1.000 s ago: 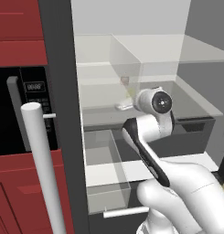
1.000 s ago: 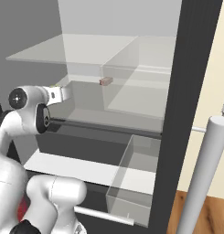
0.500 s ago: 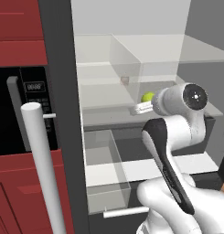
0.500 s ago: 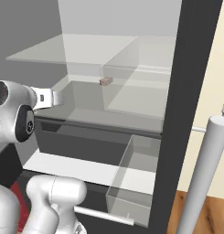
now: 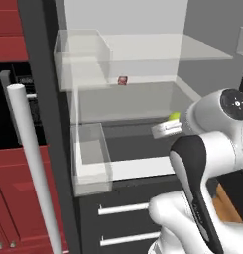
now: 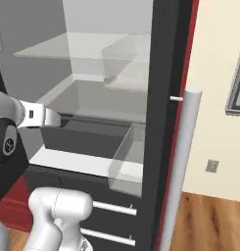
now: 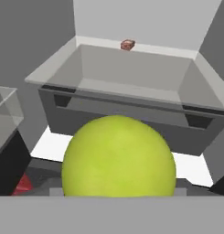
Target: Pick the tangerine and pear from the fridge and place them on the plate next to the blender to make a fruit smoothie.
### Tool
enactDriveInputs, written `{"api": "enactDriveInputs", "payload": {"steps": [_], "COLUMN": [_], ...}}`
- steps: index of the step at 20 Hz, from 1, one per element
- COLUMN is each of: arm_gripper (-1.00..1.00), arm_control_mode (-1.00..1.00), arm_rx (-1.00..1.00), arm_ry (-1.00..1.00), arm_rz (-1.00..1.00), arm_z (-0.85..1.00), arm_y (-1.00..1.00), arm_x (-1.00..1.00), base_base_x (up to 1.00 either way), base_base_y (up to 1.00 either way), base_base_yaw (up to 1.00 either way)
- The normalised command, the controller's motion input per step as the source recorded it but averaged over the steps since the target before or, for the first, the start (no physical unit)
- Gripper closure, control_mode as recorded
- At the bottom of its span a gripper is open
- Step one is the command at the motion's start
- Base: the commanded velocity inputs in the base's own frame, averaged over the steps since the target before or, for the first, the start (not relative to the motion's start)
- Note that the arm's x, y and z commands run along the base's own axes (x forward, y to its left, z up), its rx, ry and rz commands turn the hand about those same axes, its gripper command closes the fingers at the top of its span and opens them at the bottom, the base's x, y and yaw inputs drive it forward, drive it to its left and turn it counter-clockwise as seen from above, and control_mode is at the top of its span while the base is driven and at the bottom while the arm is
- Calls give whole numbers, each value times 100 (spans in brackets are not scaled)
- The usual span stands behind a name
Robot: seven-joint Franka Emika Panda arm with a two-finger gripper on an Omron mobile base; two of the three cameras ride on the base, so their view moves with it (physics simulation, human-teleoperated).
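Setting: kitchen with red cabinets to the left, cream wall and wood floor to the right.
Fridge (image 5: 53, 124): stood open, dark-framed, pale inside, with glass shelves, clear door bins and a grey drawer low in the middle; white bar handle in the foreground.
Arm: reached from the base toward the fridge mouth, hand level with the drawer front.
Gripper (image 5: 168, 128): pointed into the fridge, in front of the grey drawer rather than deep inside it.
Pear (image 7: 119, 156): sat right at the fingertips, round with no long axis to speak of; in the left base view a sliver of it peeked over the hand's far end.
Jaws: fingertips hidden behind the fruit, so the gap could not be read directly; judged closed on the pear, since it hung in front of the drawer with no shelf under it.
Brown box (image 7: 127, 44): small, reddish, on the glass shelf at the back, well apart from the hand.
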Motion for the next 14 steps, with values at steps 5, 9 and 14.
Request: {"api": "enactDriveInputs", "payload": {"steps": [5,9,14], "arm_gripper": [100,100,100], "arm_control_mode": [100,100,100], "arm_rx": [0,0,0], "arm_ry": [0,0,0], "arm_rz": [0,0,0], "arm_z": [0,0,0], "arm_y": [0,0,0], "arm_x": [0,0,0], "base_base_x": [-100,-86,-43], "base_base_y": [-43,-13,-1], "base_base_yaw": [33,88,100]}}
